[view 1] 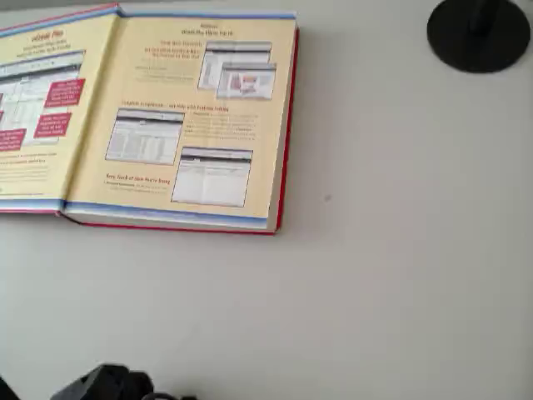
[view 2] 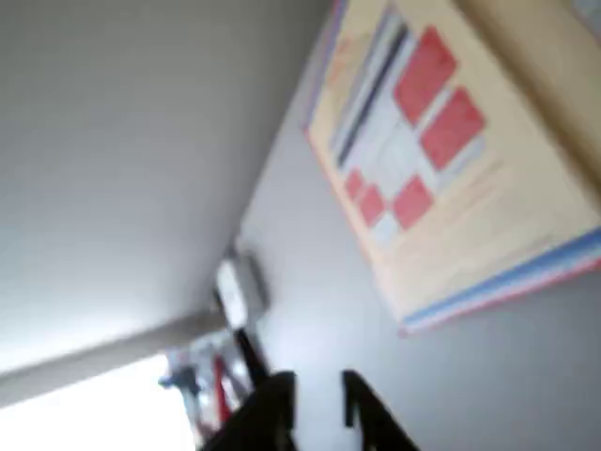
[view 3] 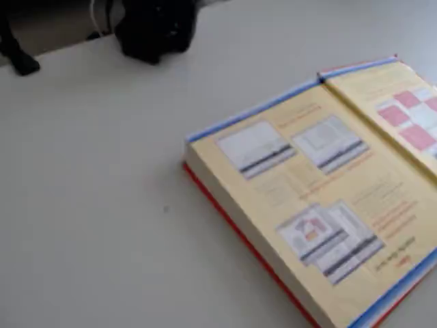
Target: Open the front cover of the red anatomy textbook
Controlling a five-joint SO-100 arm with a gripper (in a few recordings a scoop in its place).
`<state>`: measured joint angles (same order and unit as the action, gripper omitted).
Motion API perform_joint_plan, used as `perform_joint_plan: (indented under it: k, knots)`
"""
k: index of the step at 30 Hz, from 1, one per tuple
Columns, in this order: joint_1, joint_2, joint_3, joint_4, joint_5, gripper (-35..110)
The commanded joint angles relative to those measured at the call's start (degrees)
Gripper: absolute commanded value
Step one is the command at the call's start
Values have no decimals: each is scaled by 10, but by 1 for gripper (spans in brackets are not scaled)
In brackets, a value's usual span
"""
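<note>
The red anatomy textbook [view 1: 191,125] lies open on the white table, its yellow endpaper with screenshots facing up; in the fixed view it is at the right [view 3: 307,205]. The front cover [view 1: 37,108] lies flat to the book's left in the overhead view, yellow inner side with red boxes up. It also appears in the fixed view [view 3: 410,116] and the wrist view [view 2: 441,160]. My gripper [view 2: 319,409] is at the bottom of the wrist view, away from the cover's corner. Its dark fingers stand apart with nothing between them.
A black round base [view 1: 479,33] stands at the top right of the overhead view. Part of the dark arm [view 1: 108,385] sits at the bottom left edge. The arm's dark bulk [view 3: 153,27] stands at the table's far side.
</note>
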<state>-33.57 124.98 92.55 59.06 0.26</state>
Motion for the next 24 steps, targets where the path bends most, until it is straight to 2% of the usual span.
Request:
perform_joint_plan:
  k: [1,11,17,22,24]
  knots:
    - [109,85,66,-2,23,0]
    - [337,272,338,-18,16,0]
    - [360,455,561,-29,-23,0]
    - [358,635,685,49,-33,0]
    - [373,635,708,55,-36,0]
